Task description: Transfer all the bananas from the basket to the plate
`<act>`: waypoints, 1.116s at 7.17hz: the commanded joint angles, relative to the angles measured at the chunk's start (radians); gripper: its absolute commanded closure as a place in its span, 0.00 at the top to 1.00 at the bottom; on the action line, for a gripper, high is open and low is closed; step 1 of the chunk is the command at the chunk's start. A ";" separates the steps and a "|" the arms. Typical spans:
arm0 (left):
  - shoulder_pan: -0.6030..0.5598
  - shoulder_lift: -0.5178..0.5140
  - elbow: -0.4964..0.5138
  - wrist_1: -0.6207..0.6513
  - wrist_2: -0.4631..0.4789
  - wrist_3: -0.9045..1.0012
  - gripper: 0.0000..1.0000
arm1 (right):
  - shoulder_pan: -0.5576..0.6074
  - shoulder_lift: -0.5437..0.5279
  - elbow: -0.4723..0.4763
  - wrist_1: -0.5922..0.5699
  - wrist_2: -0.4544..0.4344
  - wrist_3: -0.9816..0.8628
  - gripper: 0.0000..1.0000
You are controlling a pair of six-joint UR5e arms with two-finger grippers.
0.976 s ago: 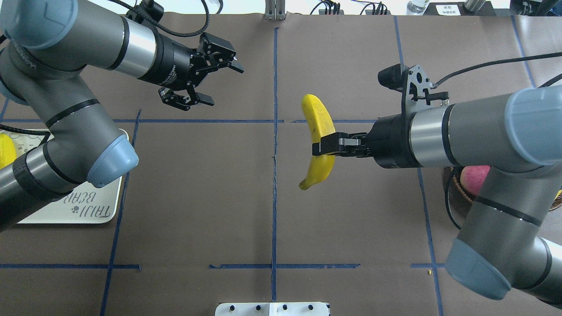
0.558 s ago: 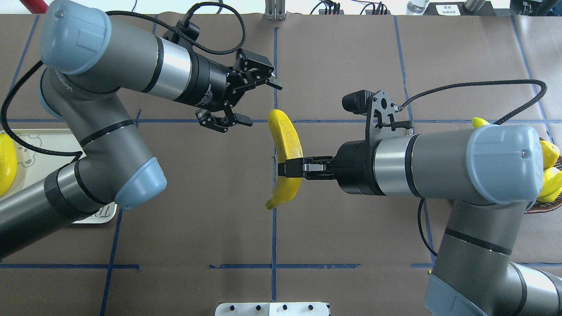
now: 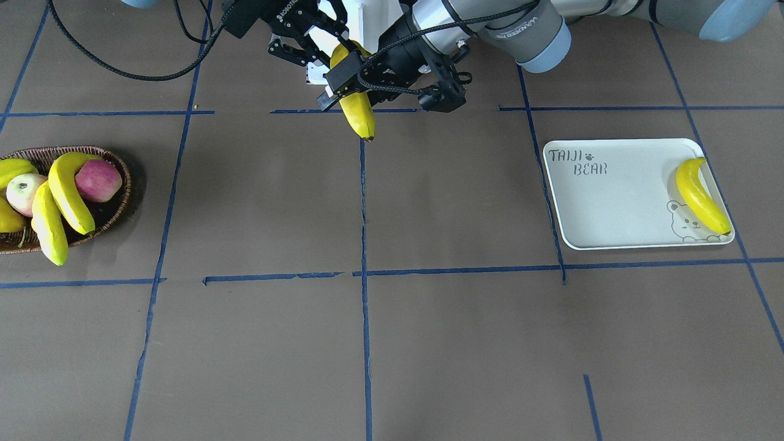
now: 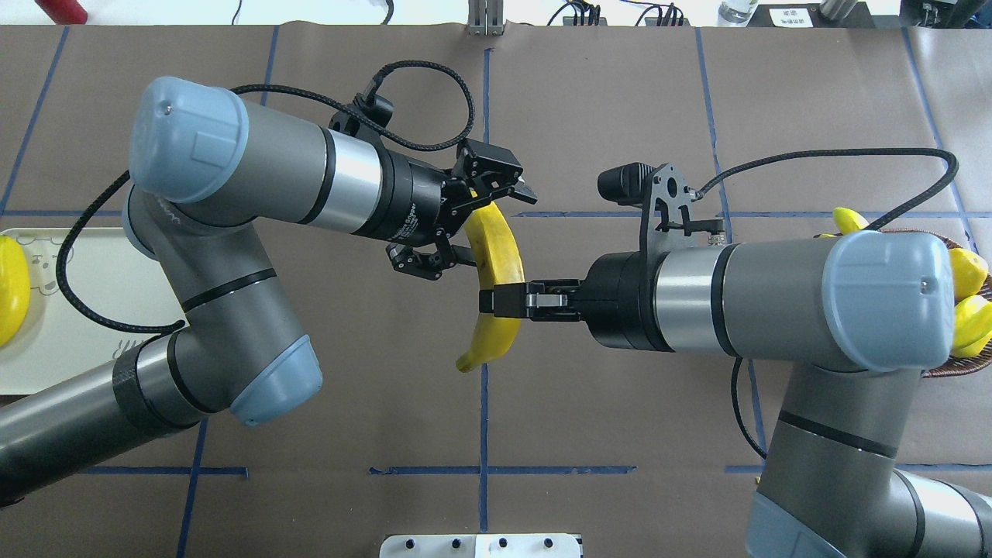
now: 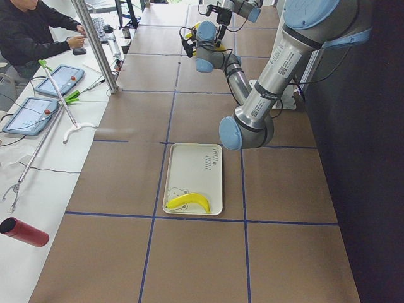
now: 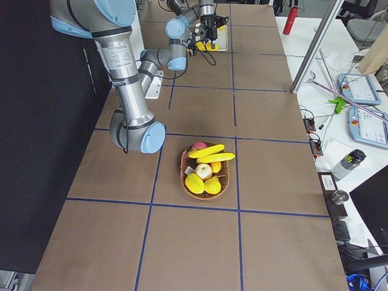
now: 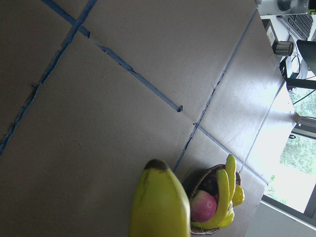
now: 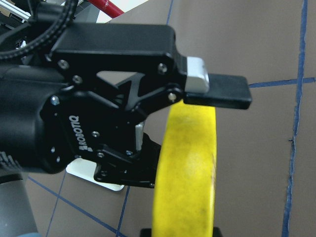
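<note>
My right gripper (image 4: 500, 299) is shut on a long yellow banana (image 4: 496, 256) at its middle and holds it above the table's centre line; the banana also shows in the front view (image 3: 358, 110). My left gripper (image 4: 477, 225) is open, its fingers (image 8: 217, 91) on either side of the banana's far half. The wicker basket (image 3: 119, 168) at the right end holds two more bananas (image 3: 67, 196). The pale "TAIJI BEAR" plate (image 3: 612, 202) at the left end holds one banana (image 3: 701, 196).
A red-pink apple (image 3: 98, 180), a pale apple and short yellow fruit (image 4: 973, 322) lie in the basket. Blue tape lines cross the brown table cover. A white block (image 4: 480, 546) sits at the robot-side edge. An operator's bench with tablets (image 5: 38, 107) runs along the far side.
My left arm has swung right from the plate side to the banana, and its open fingers now straddle it. My right gripper carried the banana left to the centre line, then barely moved.
</note>
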State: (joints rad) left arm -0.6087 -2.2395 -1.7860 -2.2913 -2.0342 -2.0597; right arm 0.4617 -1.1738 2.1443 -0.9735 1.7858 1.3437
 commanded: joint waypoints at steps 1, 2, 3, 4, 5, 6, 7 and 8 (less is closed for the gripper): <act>0.003 0.007 -0.015 0.000 0.000 0.000 0.00 | 0.003 -0.003 0.003 0.001 0.000 0.000 0.02; -0.002 0.008 -0.016 0.003 0.000 -0.004 0.00 | 0.003 -0.006 0.002 0.001 0.001 -0.001 0.06; -0.009 0.009 -0.016 0.004 0.000 -0.004 0.00 | 0.002 -0.003 0.005 0.001 0.003 -0.001 0.70; -0.012 0.009 -0.016 0.004 0.000 -0.019 0.00 | 0.002 -0.001 0.005 0.001 -0.002 0.014 1.00; -0.014 0.009 -0.016 0.006 0.000 -0.019 0.00 | 0.002 -0.001 0.011 0.001 0.003 0.070 1.00; -0.017 0.011 -0.016 0.012 0.000 -0.017 0.00 | 0.003 -0.003 0.025 0.001 0.004 0.072 1.00; -0.023 0.012 -0.009 0.019 0.003 -0.011 0.00 | 0.005 -0.009 0.031 0.001 0.006 0.072 1.00; -0.067 0.017 0.009 0.080 0.000 0.005 0.00 | 0.008 -0.015 0.048 -0.001 0.007 0.072 1.00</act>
State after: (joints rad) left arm -0.6396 -2.2270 -1.7932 -2.2614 -2.0327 -2.0691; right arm 0.4664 -1.1819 2.1751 -0.9728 1.7912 1.4134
